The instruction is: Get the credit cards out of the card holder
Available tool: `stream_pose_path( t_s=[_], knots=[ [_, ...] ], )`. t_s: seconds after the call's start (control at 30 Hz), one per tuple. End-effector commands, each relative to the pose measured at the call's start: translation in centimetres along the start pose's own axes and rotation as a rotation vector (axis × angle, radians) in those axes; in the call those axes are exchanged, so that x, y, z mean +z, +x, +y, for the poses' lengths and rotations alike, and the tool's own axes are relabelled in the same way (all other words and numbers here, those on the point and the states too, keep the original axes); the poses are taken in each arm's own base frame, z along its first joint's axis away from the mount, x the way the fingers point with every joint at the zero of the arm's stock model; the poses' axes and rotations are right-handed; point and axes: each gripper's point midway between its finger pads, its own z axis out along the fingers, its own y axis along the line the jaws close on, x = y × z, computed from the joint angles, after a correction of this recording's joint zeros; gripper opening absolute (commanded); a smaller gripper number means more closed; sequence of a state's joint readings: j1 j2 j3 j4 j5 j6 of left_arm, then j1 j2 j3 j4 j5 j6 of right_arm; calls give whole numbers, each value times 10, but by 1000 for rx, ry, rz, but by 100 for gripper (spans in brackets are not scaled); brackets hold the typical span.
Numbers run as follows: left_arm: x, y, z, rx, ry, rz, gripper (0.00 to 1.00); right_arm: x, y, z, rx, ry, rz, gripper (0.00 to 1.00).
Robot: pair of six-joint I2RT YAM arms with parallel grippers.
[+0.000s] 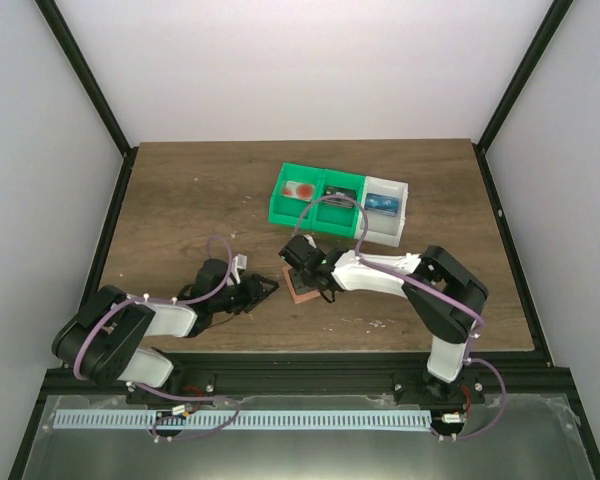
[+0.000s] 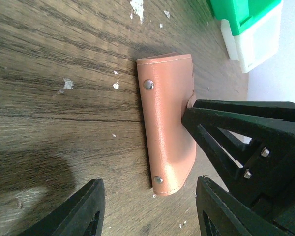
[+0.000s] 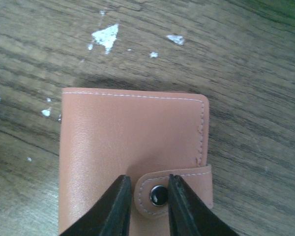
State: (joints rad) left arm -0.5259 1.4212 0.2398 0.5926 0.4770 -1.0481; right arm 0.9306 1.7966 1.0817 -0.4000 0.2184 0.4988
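While the right gripper [image 3: 148,184], narrowly parted, straddles the snap [image 3: 159,195] on the holder [image 3: 113,137], 6 o'clock from the bins [image 1: 315,216], and the left gripper [image 2: 147,216] gapes empty at its 9 o'clock, the tab [image 3: 189,184], apparently unpinched, may slip.

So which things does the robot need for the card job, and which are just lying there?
For the job: card holder, right gripper over it, left gripper nearby. No cards showing.
Just lying about: green bin, white bin.
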Motion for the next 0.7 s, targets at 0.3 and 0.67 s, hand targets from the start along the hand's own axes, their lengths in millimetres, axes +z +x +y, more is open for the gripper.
stream_pose_path(
  t_s=[0.3, 0.67],
  knots=[
    [0, 1, 0, 6, 12, 3, 53, -13, -7, -2, 9, 9, -50, 0],
    [3, 4, -13, 47, 62, 47, 50, -48, -21, 13, 66, -155, -167, 0]
  ],
)
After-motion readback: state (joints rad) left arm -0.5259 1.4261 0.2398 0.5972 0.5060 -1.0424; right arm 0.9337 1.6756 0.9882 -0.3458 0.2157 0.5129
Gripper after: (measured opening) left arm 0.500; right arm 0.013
